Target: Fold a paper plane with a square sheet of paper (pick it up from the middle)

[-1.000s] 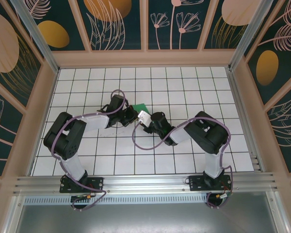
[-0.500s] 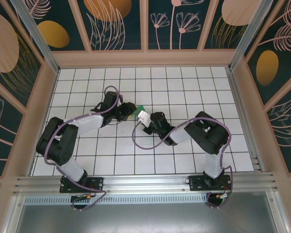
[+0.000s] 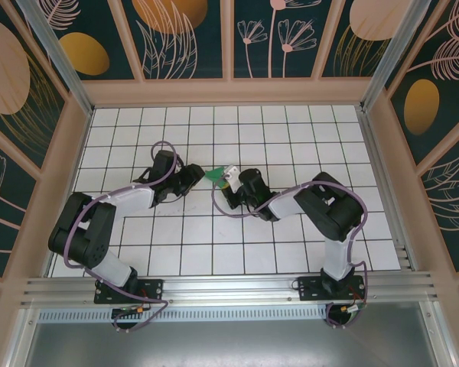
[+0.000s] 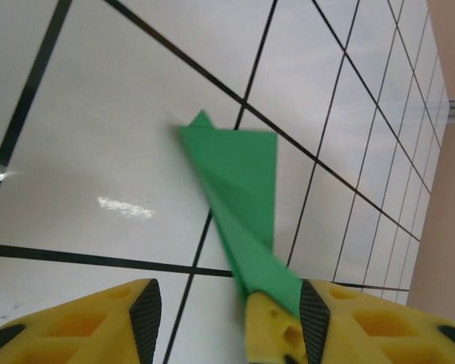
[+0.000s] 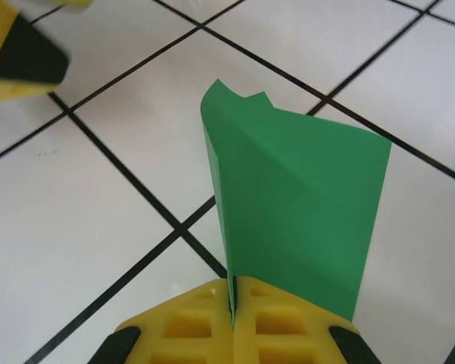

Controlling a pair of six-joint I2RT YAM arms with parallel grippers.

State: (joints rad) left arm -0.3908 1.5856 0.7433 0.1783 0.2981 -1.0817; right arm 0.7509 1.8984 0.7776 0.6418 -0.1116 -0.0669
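While my right gripper (image 5: pixel 233 297) clamps the lower edge of the paper plane (image 5: pixel 296 197), the green fold stands up off the white gridded counter (image 5: pixel 98 227), over a crossing of black lines. My left gripper (image 4: pixel 227 322) sits spread apart close by, the plane's narrow end running down beside one of its fingers (image 4: pixel 349 322).

Paper plane (image 3: pixel 214 174) near the middle of the table (image 3: pixel 291 130), held up off the tiles, between the two grippers — left gripper (image 3: pixel 200 178) just to its left, right gripper (image 3: pixel 226 178) on its right, one edge pinched in that gripper's fingers (image 5: pixel 280 322) — the far end reaching toward the left gripper's parted fingers (image 4: pixel 277 330).
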